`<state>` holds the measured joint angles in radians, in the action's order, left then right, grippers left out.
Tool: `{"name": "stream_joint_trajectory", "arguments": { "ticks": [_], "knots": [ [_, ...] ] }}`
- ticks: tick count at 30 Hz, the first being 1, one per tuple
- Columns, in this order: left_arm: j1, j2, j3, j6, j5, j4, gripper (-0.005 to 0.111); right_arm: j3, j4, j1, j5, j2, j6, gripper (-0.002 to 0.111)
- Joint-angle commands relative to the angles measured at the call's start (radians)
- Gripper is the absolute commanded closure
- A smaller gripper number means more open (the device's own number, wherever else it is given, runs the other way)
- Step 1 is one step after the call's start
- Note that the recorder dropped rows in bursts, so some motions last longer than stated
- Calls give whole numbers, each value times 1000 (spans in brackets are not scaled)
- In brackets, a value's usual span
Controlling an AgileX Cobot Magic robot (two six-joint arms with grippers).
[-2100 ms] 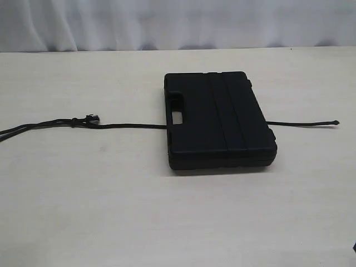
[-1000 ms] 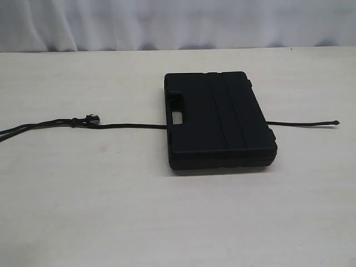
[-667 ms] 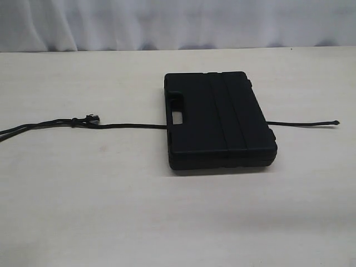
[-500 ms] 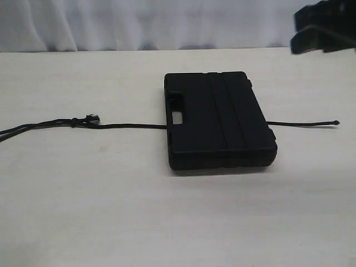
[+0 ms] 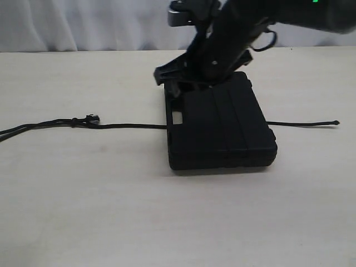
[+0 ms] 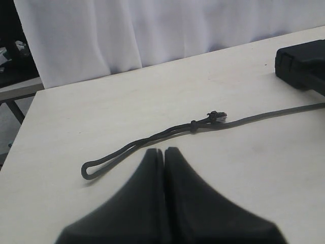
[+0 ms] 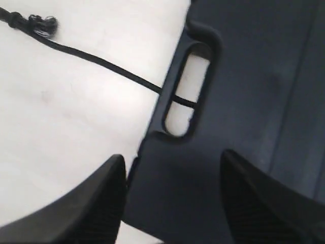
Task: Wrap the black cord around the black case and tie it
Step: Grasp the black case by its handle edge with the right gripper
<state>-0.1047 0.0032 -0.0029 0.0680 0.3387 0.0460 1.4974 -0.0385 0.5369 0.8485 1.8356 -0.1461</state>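
The black case (image 5: 222, 130) lies flat in the middle of the table, handle cut-out to the left. The black cord (image 5: 128, 125) runs under it; the knotted, frayed part (image 5: 84, 118) is on the left, the thin end (image 5: 303, 123) on the right. My right gripper (image 5: 172, 83) hangs open over the case's far-left corner. Between its fingers (image 7: 109, 175) I see the case's handle edge (image 7: 172, 188), with the cord (image 7: 101, 62) crossing the cut-out (image 7: 185, 101). My left gripper (image 6: 165, 151) is shut and empty, just short of the cord's loop (image 6: 127, 150).
The table (image 5: 111, 211) is pale wood with a white curtain (image 5: 83, 22) behind its far edge. The right arm (image 5: 261, 22) reaches in from the upper right and hides the case's far edge. The left wrist view shows a table corner (image 6: 30, 101).
The right arm has swept in from the upper right and come over the case's far-left corner, jaws open. Case and cord have not moved.
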Motion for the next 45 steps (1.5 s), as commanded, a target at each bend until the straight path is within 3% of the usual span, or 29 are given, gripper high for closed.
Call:
{"name": "stream_joint_trajectory", "arguments": {
  "ticks": [1, 11, 19, 41, 45],
  "knots": [
    [-1, -3, 3, -3, -10, -6, 107, 160, 32, 57, 22, 140, -70, 55],
    [-1, -3, 3, -3, -10, -6, 107, 315, 67, 78, 43, 366, -85, 55],
    [-1, -3, 3, -3, -10, -6, 107, 315, 290, 78, 0, 405, -247, 55],
    [-1, -3, 3, -3, -10, -6, 107, 315, 263, 78, -59, 518, -256, 56],
    [-1, -3, 3, -3, -10, -6, 107, 315, 263, 78, -55, 524, -256, 66]
  ]
}}
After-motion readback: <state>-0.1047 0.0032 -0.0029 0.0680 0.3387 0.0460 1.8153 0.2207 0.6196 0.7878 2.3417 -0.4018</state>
